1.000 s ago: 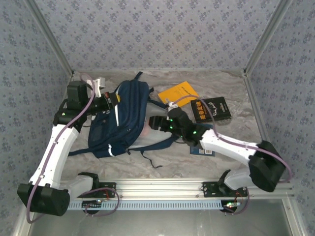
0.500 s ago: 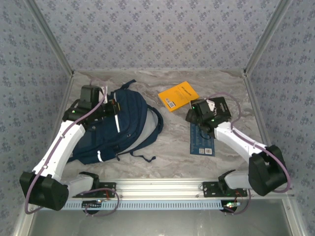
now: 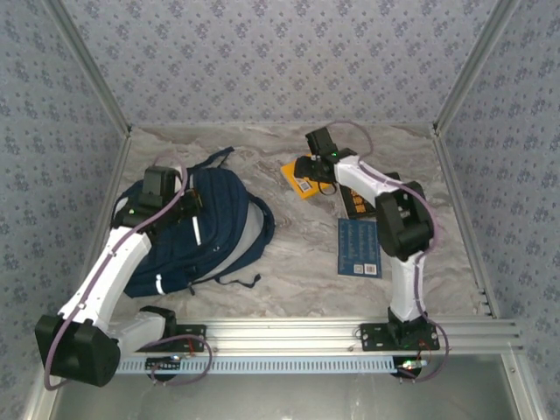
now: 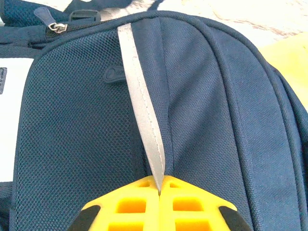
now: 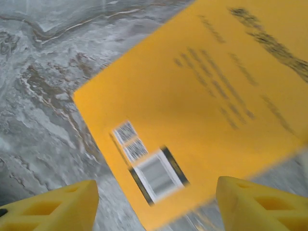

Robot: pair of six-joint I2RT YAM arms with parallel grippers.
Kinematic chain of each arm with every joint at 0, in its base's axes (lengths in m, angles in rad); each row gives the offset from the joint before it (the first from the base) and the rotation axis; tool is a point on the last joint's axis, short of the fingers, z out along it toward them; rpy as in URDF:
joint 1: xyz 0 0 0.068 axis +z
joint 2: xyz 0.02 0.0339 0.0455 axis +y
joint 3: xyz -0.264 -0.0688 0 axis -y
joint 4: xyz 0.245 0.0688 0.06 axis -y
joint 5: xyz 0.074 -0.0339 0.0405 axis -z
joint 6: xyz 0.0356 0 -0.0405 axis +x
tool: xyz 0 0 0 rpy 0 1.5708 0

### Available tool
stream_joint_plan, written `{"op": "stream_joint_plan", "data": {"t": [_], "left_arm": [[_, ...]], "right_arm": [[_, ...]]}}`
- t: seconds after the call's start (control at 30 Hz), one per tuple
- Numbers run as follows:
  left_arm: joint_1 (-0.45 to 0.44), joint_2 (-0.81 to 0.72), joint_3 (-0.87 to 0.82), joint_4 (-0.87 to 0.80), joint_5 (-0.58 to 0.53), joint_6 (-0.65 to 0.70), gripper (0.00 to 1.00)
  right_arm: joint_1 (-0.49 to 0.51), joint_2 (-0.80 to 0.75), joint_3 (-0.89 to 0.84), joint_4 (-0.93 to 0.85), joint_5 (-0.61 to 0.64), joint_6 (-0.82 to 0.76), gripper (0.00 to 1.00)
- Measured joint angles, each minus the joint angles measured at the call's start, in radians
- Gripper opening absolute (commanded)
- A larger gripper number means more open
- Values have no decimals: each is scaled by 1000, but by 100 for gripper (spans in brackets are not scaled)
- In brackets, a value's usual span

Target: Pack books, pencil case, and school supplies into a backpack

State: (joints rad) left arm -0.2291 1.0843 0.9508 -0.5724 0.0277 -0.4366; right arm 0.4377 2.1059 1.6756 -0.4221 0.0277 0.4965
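**Left gripper** (image 4: 159,195): jaws closed tight, pinching the backpack (image 3: 206,232) at its reflective stripe (image 4: 144,110). It is holding the bag near the tabletop's (image 5: 43,72) left edge, having shifted it slightly to the left within the last second.

**Right gripper** (image 5: 159,211): jaws standing wide, carrying nothing. It has left the bag's mouth, passed over the black book (image 3: 357,206), and is now hovering above the orange book's (image 5: 202,106) barcode corner, toward the far edge.

**Blue book** (image 3: 360,248): lying flat right of centre, well apart from the bag.

**Status:** the right arm is apparently lining up its next pickup, the orange book. Three books are still lying outside the bag, so packing is judged incomplete.
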Motion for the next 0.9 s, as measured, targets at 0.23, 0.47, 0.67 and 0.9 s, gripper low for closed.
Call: {"op": "stream_joint_plan", "data": {"t": [0.23,0.47,0.67,0.9], "left_arm": [[7,0,-8,1,-26,-10,0],[7,0,-8,2,-26,-11,0],[7,-7,-8,2,-48,-11,0],[8,-23,-8,0,-81,-10,0]], "right_arm": [[-6,248,278,-132,-51,-9,60],[14,275,334,-211,-69,-46,62],[70,154,116,-130,-80,-84,62],[133,-74,-246,-18,-106,-98,62]]}}
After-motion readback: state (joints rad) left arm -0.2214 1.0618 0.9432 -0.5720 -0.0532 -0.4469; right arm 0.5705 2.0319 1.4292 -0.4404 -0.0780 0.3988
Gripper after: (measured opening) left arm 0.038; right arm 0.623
